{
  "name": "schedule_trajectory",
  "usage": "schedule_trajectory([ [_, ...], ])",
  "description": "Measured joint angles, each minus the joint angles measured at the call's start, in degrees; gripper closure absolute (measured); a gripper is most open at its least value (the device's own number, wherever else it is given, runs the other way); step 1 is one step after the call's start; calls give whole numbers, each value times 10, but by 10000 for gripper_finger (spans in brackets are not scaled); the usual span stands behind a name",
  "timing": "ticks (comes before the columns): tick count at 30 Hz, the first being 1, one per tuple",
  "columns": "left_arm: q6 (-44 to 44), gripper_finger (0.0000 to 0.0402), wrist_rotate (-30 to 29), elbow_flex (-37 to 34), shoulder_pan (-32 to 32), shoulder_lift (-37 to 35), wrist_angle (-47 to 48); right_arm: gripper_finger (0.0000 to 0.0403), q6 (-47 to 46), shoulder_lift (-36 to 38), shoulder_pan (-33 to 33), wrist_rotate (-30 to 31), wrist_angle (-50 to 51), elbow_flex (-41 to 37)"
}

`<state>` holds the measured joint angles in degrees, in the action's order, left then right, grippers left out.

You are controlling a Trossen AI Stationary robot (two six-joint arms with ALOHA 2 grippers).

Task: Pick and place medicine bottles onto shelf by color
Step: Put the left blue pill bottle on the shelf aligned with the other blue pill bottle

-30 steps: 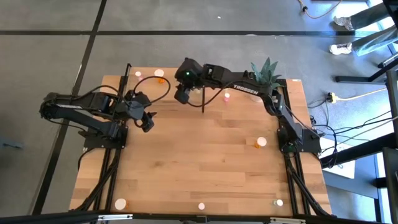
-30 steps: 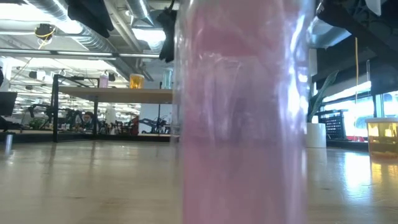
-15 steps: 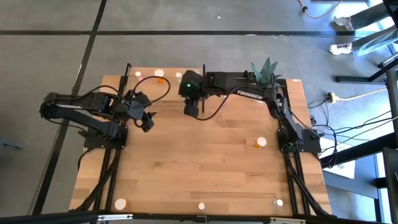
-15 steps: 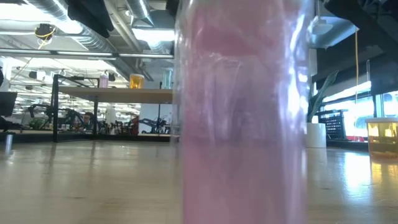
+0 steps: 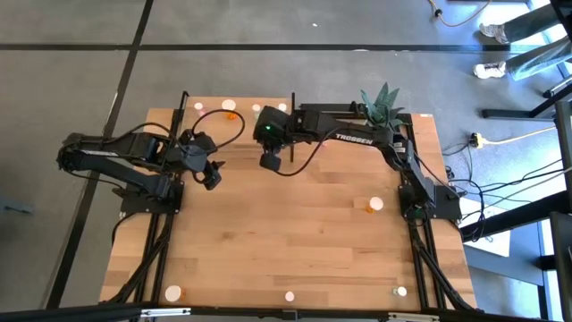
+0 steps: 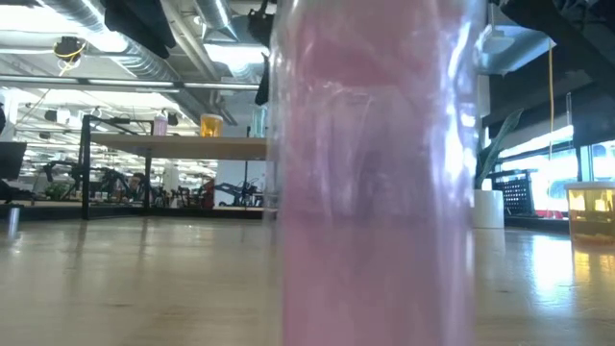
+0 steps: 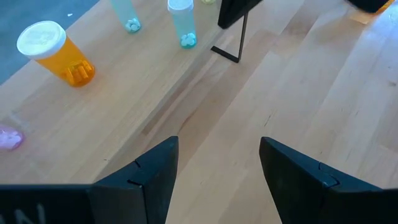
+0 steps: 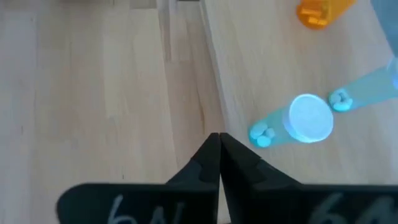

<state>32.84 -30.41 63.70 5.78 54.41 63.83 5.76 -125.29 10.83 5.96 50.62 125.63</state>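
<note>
The shelf (image 5: 214, 114) stands at the table's far edge, and several white-capped medicine bottles (image 5: 230, 105) stand on it. My right gripper (image 5: 271, 164) hovers by the shelf's right end, shut with nothing between its fingers (image 8: 217, 146). Just beyond them a teal bottle (image 8: 309, 118) stands upright on the shelf top (image 8: 261, 74), with an orange bottle (image 8: 323, 11) farther on. My left gripper (image 5: 212, 176) waits open at the left (image 7: 217, 168), holding nothing. A pink bottle (image 6: 375, 173) stands right in front of the low camera.
Loose bottles stand on the table: an orange one (image 5: 374, 205) at the right, and an orange (image 5: 172, 292), a pink (image 5: 290, 296) and a green one (image 5: 399, 291) along the near edge. A potted plant (image 5: 382, 101) stands at the far right. Thin black posts (image 5: 293, 125) rise at the shelf's ends.
My right gripper has moved from over the shelf's right end toward the table's near edge and a little down. The left arm and the bottles have kept still.
</note>
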Motion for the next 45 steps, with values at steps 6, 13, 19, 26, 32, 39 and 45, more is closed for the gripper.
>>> schedule_trajectory([
  [6, 0, 184, 0, 0, 0, 0, 0, 397, -10, -1, 2, 6, -15, -23],
  [13, 0, 184, 0, 0, 0, 0, 0, 399, -7, -1, 11, 20, -16, -23],
  [19, 0, 184, 0, 0, 0, 0, 0, 400, -7, -7, 21, 20, -24, -23],
  [26, 0, 184, 0, 0, 0, 0, 0, 401, 21, -17, 21, 20, -60, -23],
  [32, 0, 184, 0, 0, 0, 0, 0, 400, 35, -18, 28, 20, -76, -23],
  [39, 0, 184, -2, 0, 0, 0, 0, 400, 35, -17, 24, -15, -50, -23],
  [45, 0, 184, -5, 0, 0, 0, 0, 401, 35, -17, 17, 12, -13, -23],
])
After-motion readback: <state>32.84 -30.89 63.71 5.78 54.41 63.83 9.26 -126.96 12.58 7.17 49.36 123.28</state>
